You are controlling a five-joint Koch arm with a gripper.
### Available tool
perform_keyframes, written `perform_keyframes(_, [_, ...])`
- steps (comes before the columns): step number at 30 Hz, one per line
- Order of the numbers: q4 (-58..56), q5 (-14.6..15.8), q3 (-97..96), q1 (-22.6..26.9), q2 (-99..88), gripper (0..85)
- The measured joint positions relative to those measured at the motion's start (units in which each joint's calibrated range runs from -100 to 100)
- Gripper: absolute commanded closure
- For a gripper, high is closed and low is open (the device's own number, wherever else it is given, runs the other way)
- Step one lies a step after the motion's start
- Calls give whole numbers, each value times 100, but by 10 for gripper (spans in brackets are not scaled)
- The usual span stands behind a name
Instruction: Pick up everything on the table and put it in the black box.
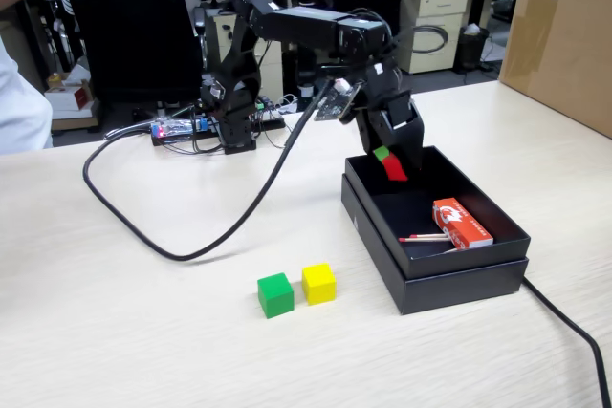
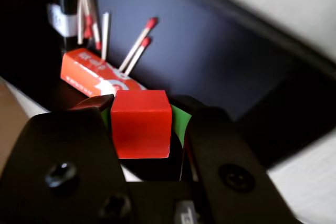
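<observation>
I hold the red cube (image 2: 140,123) pinched between my jaws, my gripper (image 1: 391,165) hanging over the far end of the black box (image 1: 378,236); in the wrist view the cube fills the gap squarely, its flat sides pressed by the green pads (image 2: 180,124) on either flank. Below me lies the dark floor of the box, with an orange-red packet (image 1: 462,223) and a few matchsticks (image 2: 137,51) already resting toward one end; I judge there is bare floor enough beneath the cube for it to land clear of them.

The cube looks rigid and light, with plain faces and crisp edges; I expect it to keep its shape under my squeeze, though smooth sides could slip if the grip slackens unevenly. Two opposite faces, taken near the middle, seem the right hold, and that is how I have it now.

On the table (image 1: 124,322), in the fixed view, the green cube (image 1: 274,294) and the yellow cube (image 1: 318,284) sit just beside each other, near the box's front corner but outside it; they look the same sort of block, so I would take each by its free outer faces, mindful that the neighbour leaves little room for a jaw between them.
</observation>
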Motion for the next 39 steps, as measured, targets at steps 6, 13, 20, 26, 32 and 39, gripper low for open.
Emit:
perform_keyframes(6, [-8, 112, 173, 29, 1282, 846])
perform_keyframes(13, [-8, 117, 146, 29, 1437, 614])
perform_keyframes(20, [0, 117, -301, 29, 1087, 438])
perform_keyframes(26, [-8, 117, -484, -303, -1320, 432])
perform_keyframes(32, [-8, -49, -1260, -1284, -2472, 386])
perform_keyframes(39, [-8, -122, -1661, -1802, -1644, 376])
